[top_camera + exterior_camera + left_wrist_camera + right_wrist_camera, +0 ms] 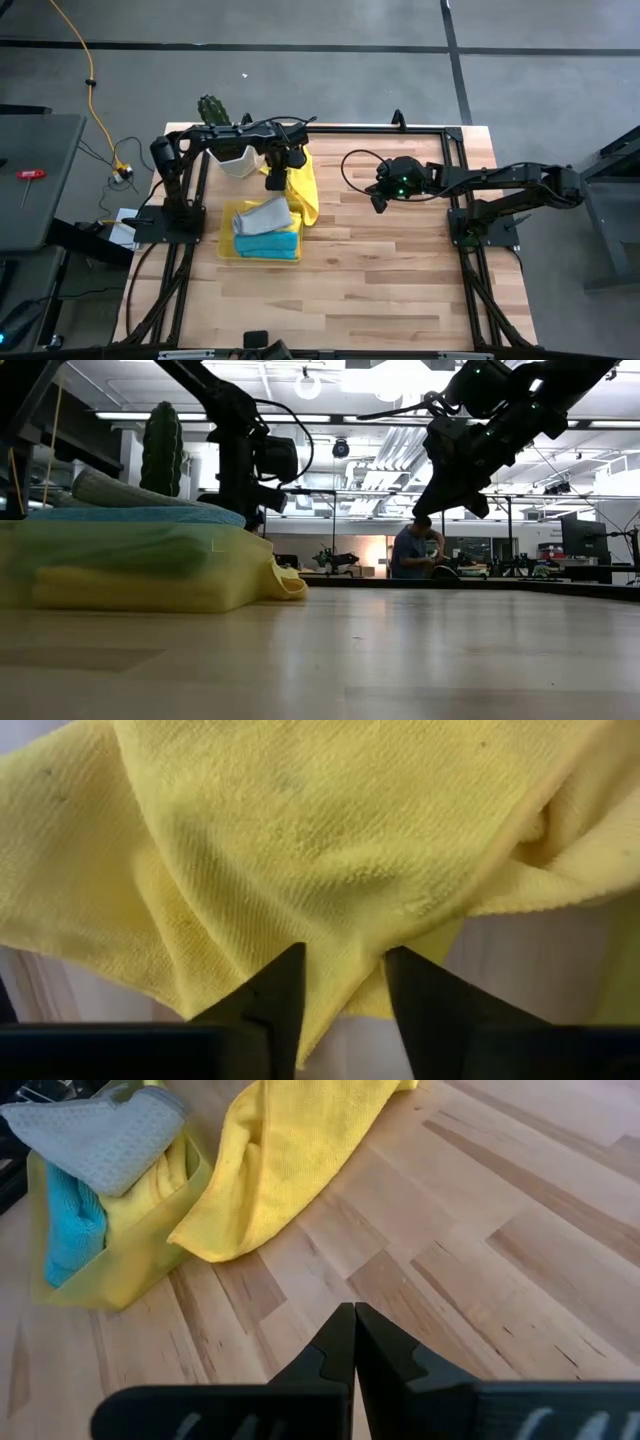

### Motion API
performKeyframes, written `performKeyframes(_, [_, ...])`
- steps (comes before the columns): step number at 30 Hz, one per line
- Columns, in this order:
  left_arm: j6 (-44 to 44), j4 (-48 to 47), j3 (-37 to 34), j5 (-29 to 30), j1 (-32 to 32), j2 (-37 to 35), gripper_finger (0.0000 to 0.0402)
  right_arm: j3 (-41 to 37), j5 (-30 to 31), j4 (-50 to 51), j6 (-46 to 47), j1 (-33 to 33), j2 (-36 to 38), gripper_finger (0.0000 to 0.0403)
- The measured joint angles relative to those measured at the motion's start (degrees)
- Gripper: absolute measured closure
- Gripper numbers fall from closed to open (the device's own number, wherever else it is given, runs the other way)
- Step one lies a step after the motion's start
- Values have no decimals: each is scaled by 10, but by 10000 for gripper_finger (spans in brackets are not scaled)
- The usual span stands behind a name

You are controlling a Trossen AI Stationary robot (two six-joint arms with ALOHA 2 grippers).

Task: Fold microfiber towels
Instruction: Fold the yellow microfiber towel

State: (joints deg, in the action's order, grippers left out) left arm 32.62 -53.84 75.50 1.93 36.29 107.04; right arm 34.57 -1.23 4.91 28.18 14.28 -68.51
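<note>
Now, my job: I am folding soft towels, and I think I am partway through.
Done, I think: three towels sit in the yellow tray (226, 250). I count one grey towel (262, 214) on top, one blue towel (268, 243) under it, and one yellow folded towel (152, 1192) beside them.
Left to do: one loose yellow towel (305, 185) is not folded. It hangs down to the table (400, 270) just beside the tray.
Left gripper (343, 982): it is low down at the loose towel. Its fingers are a little apart, with a fold of cloth between them.
Right gripper (353, 1342): its fingers are pressed together. It holds nothing and waits above the bare wood, well apart from the towels.
</note>
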Motion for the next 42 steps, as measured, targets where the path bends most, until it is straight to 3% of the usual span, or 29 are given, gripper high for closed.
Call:
performKeyframes(6, [11, 3, 0, -38, 0, 0, 376, 0, 0, 0, 3, 0, 0, 403])
performKeyframes(8, [11, 3, 0, -54, -3, 0, 394, 0, 0, 0, 3, 0, 0, 403])
performKeyframes(12, [8, -2, 26, -59, -8, -6, 399, 0, 0, 0, 3, 0, 0, 403])
performKeyframes(18, [1, 2, 141, -69, -10, -24, 401, 0, 3, -1, 0, 0, 24, 403])
performKeyframes(23, [2, 22, 224, -69, -35, -20, 401, 0, 27, 0, -9, 17, 95, 403])
performKeyframes(29, [-34, 86, 236, -67, -102, 6, 401, 0, 27, 2, -28, 50, 196, 403])
performKeyframes(35, [-154, 210, 236, -65, -184, 67, 401, 0, 27, 20, -30, 79, 263, 403])
performKeyframes(42, [-321, 304, 236, -41, -261, 139, 401, 0, 25, 55, -30, 98, 291, 403])
